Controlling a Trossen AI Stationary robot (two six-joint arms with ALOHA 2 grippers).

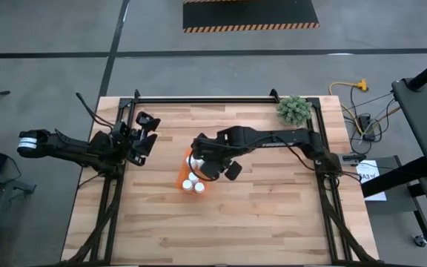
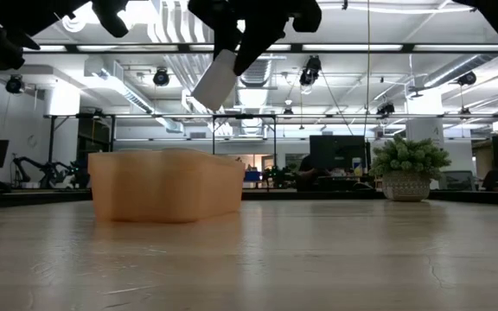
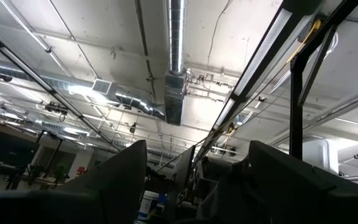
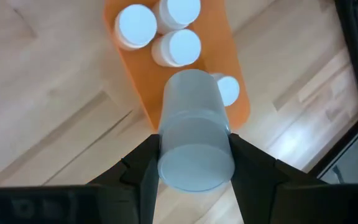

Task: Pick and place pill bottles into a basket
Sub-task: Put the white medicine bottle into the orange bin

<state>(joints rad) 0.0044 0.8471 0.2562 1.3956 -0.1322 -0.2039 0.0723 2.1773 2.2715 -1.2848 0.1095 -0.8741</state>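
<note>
The orange basket (image 1: 183, 172) stands on the table's middle; in the right wrist view (image 4: 132, 78) it holds several white-capped pill bottles (image 4: 135, 25), upright on its floor. My right gripper (image 1: 207, 159) hovers over the basket's far end, shut on one more pill bottle (image 4: 194, 118), which also shows in the low view (image 2: 217, 79) above the basket (image 2: 167, 186). My left gripper (image 1: 145, 133) waits left of the basket, raised and tipped up toward the ceiling, open and empty (image 3: 197, 186). My right gripper pinches the pill bottle by its round sides (image 4: 166, 155) between the two fingers (image 4: 138, 171). The fingers come from above, slanting down, and lie along the bottle. The bottle is lifted clear and hangs tilted below the fingers (image 2: 217, 79), above the basket.
A green fuzzy plant (image 1: 293, 110) in a pot stands at the table's far right corner and shows in the low view (image 2: 407, 168). Black frame rails (image 1: 206, 99) run along the table's far edge and sides. Bare wood lies toward the near edge.
</note>
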